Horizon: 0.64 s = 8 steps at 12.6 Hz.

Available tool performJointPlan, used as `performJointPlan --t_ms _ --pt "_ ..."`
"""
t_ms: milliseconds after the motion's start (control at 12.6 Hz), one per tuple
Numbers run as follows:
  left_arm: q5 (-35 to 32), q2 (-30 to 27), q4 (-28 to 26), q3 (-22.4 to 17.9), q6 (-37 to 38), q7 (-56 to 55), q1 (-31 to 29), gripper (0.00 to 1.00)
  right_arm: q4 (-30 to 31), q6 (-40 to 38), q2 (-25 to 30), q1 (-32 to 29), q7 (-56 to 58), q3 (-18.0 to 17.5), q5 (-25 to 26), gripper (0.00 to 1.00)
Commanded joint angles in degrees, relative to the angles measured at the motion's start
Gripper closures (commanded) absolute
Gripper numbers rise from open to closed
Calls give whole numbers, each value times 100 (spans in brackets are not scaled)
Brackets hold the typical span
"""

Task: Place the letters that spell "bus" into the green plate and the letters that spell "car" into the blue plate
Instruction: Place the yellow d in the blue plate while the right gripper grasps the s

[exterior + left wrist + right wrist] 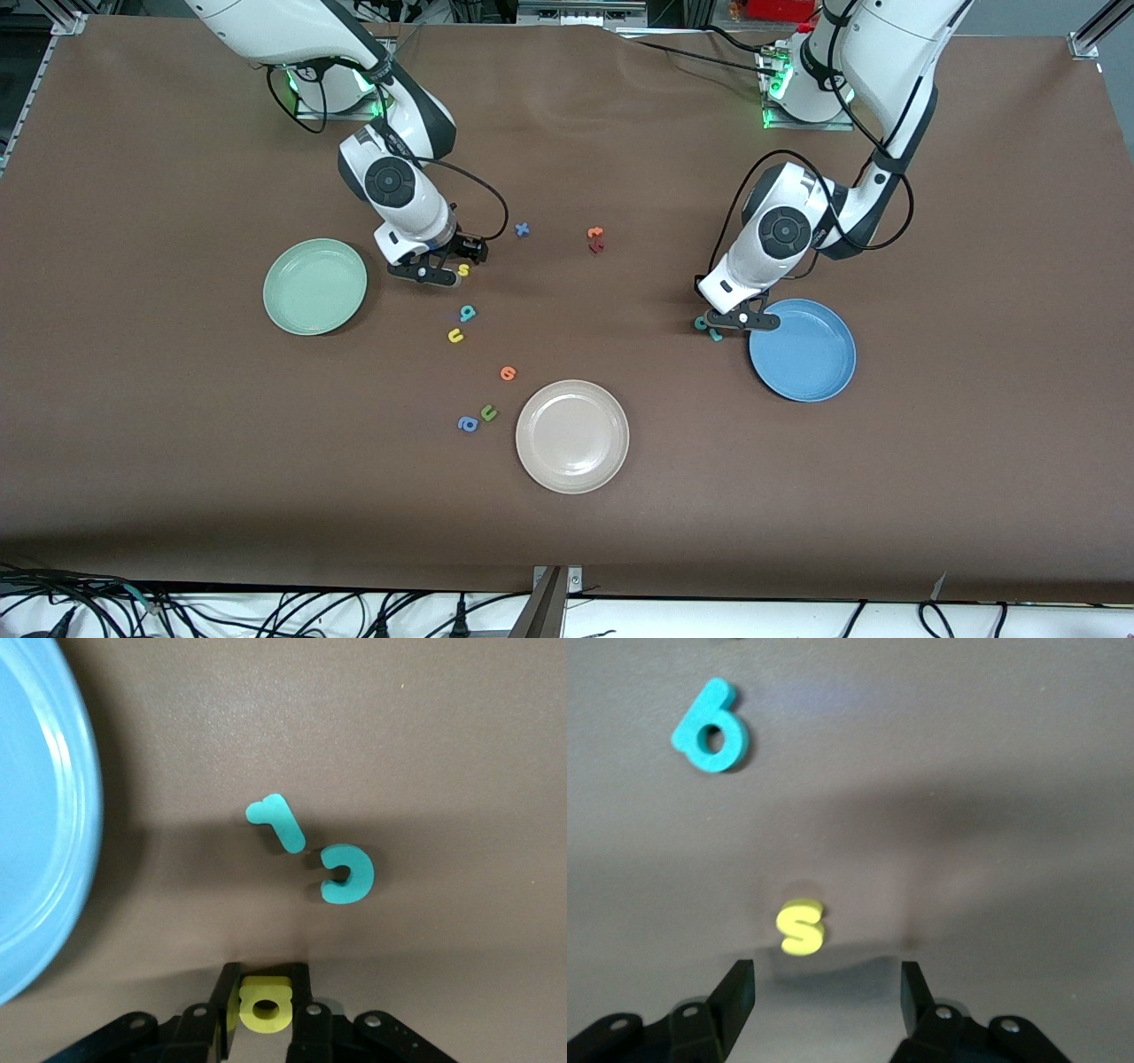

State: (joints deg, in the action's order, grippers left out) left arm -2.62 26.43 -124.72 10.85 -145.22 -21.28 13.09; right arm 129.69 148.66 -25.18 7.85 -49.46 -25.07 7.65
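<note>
L gripper [264, 1010] was clamped on yellow a [265, 1005] beside blue plate [35, 815], R gripper [828, 992] apart over s [802, 927]; foam's light, squishy, so pinched flat sides.

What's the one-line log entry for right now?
left gripper: shut on yellow a, beside blue plate | right gripper: open, over yellow s | green plate: no letters in it

A high front camera faces the robots across the table [177, 496]; both wrist cameras look down closely at its surface.
</note>
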Motion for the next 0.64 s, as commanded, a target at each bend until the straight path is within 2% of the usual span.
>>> performJointPlan --t_ms 0,239,557 --pt "-213 -32 -53 22 2 36 -44 79 30 286 -154 6 42 55 132 25" --pt "-213 -252 140 22 318 45 -44 79 21 462 -225 6 16 47 132 27" --pt "-213 -297 1228 -21 1819 1149 -446 78 30 489 -233 6 24 55 132 36"
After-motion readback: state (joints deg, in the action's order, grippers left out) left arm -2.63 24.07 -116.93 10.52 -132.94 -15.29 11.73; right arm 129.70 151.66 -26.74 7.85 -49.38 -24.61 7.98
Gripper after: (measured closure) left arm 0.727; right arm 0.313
